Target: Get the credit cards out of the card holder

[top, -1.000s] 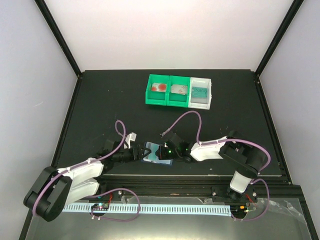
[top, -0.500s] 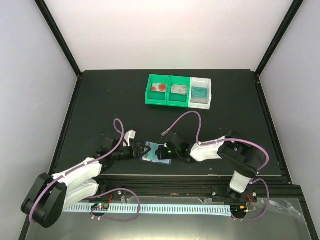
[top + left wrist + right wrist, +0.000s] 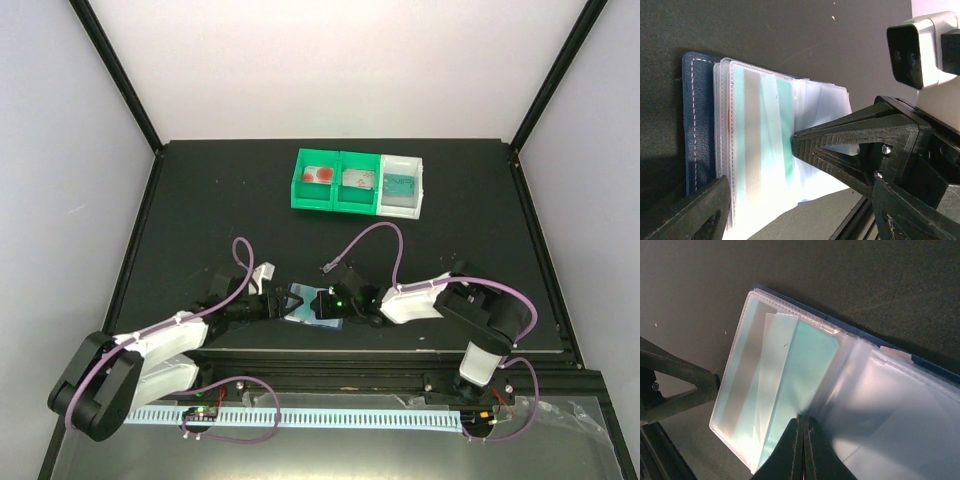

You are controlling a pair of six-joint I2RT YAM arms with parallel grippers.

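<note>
Card holder (image 3: pixel 692 125) — inside left gripper (image 3: pixel 800 200), jaws spread.

We see the left arm (image 3: pixel 160 340) lifted again from the low, stretched-out pose of half a second ago. Its elbow is once more raised well to the left of the card holder (image 3: pixel 303 312), close to where it was a second ago. The left gripper (image 3: pixel 283 304) has moved a touch rightward over the holder's left edge, and the right gripper (image 3: pixel 318 303) has crept slightly leftward across the holder since a second ago.
</note>
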